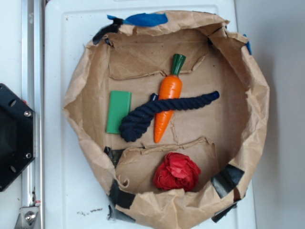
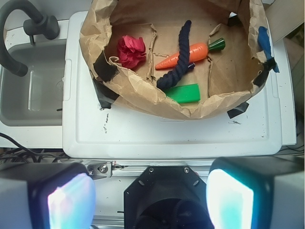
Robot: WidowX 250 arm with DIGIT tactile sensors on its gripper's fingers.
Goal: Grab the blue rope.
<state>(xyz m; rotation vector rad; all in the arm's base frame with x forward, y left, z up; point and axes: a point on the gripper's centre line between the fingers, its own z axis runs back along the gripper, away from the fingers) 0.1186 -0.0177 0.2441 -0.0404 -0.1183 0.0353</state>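
The blue rope point(image 1: 162, 110) is thick, dark navy and twisted. It lies across the middle of an orange toy carrot point(image 1: 167, 104) inside a brown paper-lined basket point(image 1: 257, 109), its coiled end beside a green block point(image 1: 118, 111). In the wrist view the rope point(image 2: 177, 55) lies far ahead over the carrot point(image 2: 185, 54). My gripper point(image 2: 149, 195) is open and empty, its two pads wide apart, high above the robot's black base and well short of the basket. The gripper does not show in the exterior view.
A crumpled red ball point(image 1: 177, 171) lies at the basket's left side in the wrist view. Bright-blue tape point(image 1: 145, 19) sits on the far rim. The basket stands on a white lid point(image 2: 167, 136). A grey sink point(image 2: 28, 90) with a black faucet point(image 2: 28, 26) is at the left. The black base point(image 1: 12, 136) is left.
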